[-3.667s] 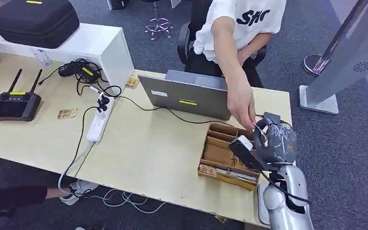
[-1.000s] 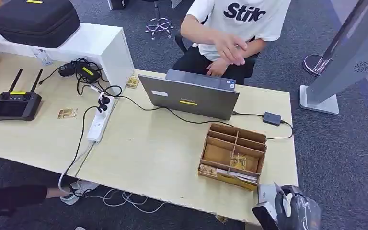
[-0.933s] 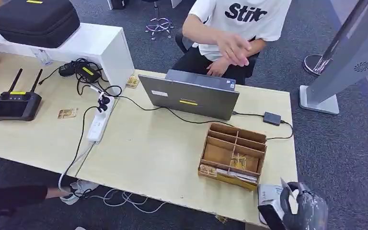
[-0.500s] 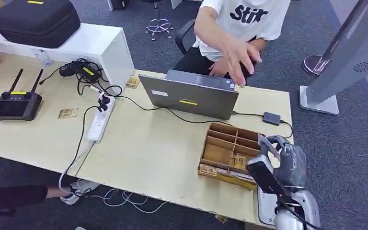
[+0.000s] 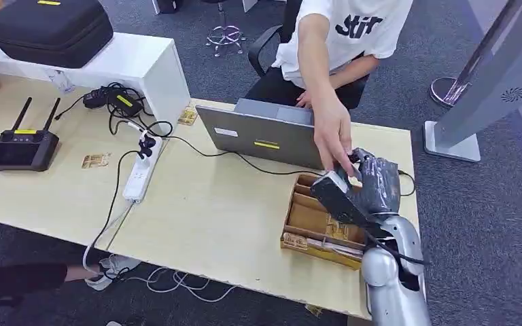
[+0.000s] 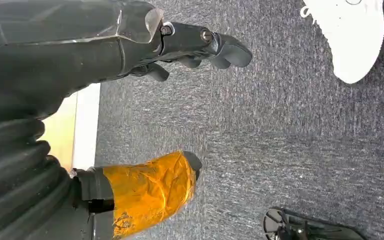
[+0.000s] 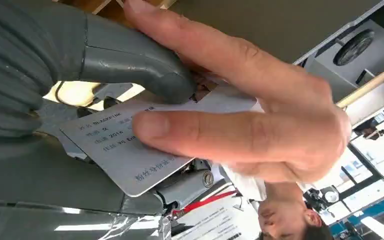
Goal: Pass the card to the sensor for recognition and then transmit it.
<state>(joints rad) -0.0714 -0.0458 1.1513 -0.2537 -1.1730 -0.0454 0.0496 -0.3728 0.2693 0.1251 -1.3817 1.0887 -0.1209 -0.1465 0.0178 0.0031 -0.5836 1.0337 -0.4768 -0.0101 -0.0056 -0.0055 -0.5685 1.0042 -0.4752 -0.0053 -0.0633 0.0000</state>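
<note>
A pale grey card (image 7: 130, 150) with printed text lies across my right hand (image 7: 55, 75), whose thick grey thumb (image 7: 135, 67) presses on it. A person's hand (image 7: 240, 120) pinches the same card from the other side, finger on top. In the head view my right hand (image 5: 375, 182) is raised over the far right corner of the wooden box, and the person's hand (image 5: 336, 146) reaches over the laptop to touch it. My left hand (image 6: 130, 100) hangs over grey carpet, dark fingers (image 6: 210, 45) and orange-taped thumb (image 6: 150, 190) apart, holding nothing.
A compartmented wooden box (image 5: 316, 221) sits under my right arm, with a grey laptop (image 5: 265, 136) behind it. A power strip (image 5: 138, 178), cables and a black controller (image 5: 22, 146) lie on the left of the table (image 5: 211, 217). A grey stand (image 5: 489, 81) is to the right.
My right hand rose from the table's front right corner to above the wooden box. The person's arm stretched over the laptop and took hold of the card.
</note>
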